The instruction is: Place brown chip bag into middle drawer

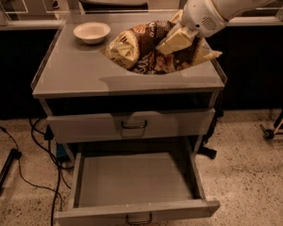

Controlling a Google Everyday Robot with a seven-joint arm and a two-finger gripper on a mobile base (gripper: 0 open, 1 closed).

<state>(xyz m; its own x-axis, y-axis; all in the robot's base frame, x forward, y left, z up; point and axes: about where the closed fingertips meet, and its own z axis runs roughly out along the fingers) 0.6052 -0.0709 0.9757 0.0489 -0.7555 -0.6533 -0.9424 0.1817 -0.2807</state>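
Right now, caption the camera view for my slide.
The gripper holds the brown chip bag above cabinet top; middle drawer open below.

end effector [172,41] abv top [80,76], drawer [137,180] free

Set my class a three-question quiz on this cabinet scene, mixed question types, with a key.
1. True or false: the middle drawer is pulled open.
2. The gripper, above the right side of the cabinet top, is shut on: A a cup; B the brown chip bag; C a drawer handle.
3. Fill in: in the camera view, the cream bowl stands to the bag's ____.
Key: 1 true; 2 B; 3 left.
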